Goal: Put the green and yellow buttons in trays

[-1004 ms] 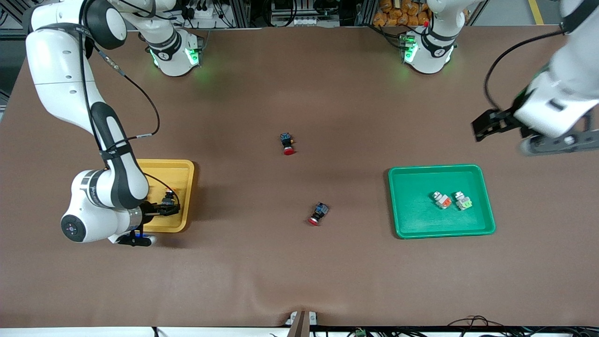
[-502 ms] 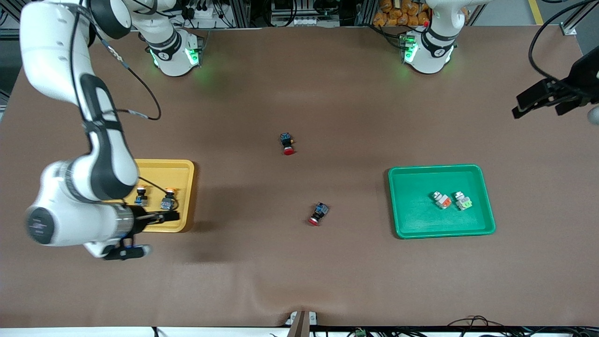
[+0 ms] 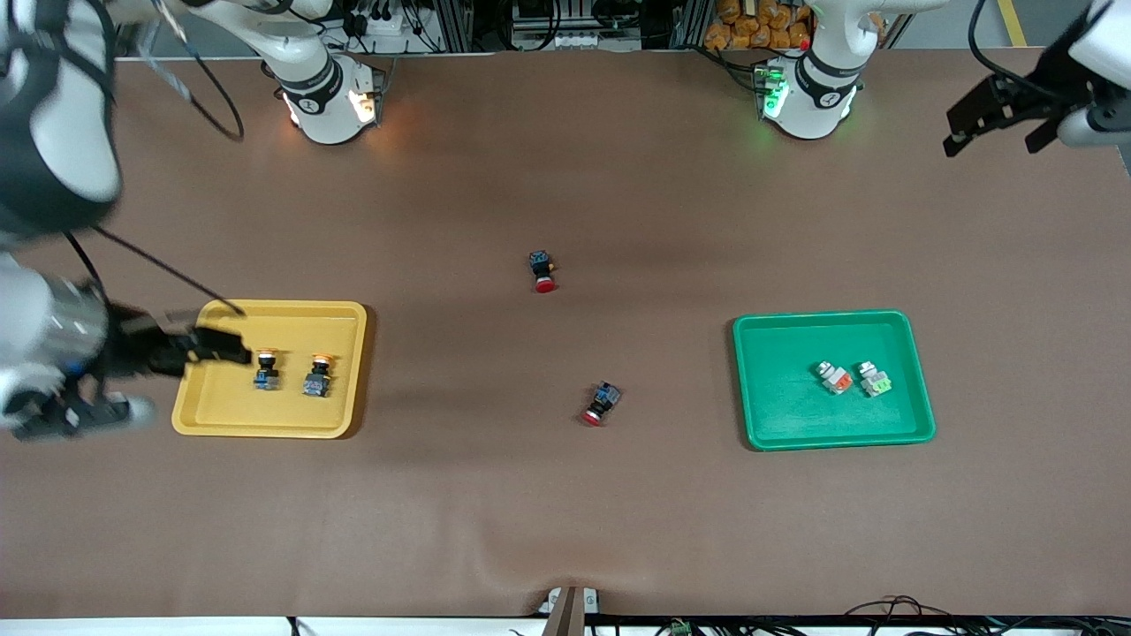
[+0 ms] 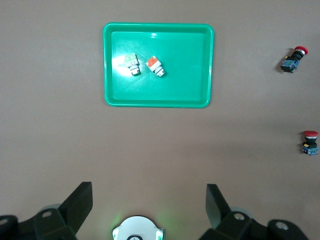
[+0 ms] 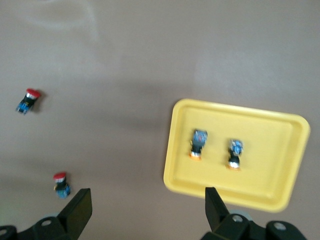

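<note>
Now both my pincers, left (image 3: pixel 991 124) and right (image 3: pixel 208 346), are gaping apart, empty; two orange-capped buttons (image 3: pixel 290 372) are lying in the yellow tray (image 3: pixel 345 318), two silver-white ones (image 3: pixel 853 378) in the green tray (image 3: pixel 760 389).

Brown-covered table (image 3: pixel 565 495), cover slightly wrinkled at the edge nearest the front camera. Directly on it: yellow tray (image 3: pixel 205 422) toward the right arm's end; green tray (image 3: pixel 769 433) toward the left arm's end; two red-capped switches between the trays, well apart from each other, one (image 3: pixel 542 270) farther from the front camera, one (image 3: pixel 601 403) nearer. Both arm bases mounted along the far edge.
</note>
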Controlling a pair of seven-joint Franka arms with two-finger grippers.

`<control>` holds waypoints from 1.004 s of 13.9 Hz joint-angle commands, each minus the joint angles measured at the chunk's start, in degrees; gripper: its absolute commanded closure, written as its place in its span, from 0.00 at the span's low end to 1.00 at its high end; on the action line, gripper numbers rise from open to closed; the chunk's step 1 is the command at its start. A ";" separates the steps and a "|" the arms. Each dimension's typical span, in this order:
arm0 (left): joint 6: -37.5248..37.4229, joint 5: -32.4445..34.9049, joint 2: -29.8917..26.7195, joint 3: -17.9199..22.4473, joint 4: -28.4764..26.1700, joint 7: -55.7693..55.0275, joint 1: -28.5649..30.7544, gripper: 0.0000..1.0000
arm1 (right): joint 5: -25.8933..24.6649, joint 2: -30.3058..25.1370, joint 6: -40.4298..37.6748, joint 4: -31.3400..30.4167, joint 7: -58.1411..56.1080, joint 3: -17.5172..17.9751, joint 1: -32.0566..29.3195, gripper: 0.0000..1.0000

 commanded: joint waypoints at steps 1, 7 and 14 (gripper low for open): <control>1.47 1.39 -2.13 1.55 -2.15 0.55 -1.30 0.00 | -0.67 -6.26 -5.17 -2.40 4.41 -1.70 0.11 0.00; 1.56 1.92 0.86 0.93 0.84 0.73 -1.21 0.00 | -1.63 -23.99 -6.01 -19.12 5.05 -7.69 1.34 0.00; 0.07 1.92 1.13 -0.99 2.16 -0.24 -0.86 0.00 | -2.60 -35.81 4.91 -38.18 4.18 -7.51 1.07 0.00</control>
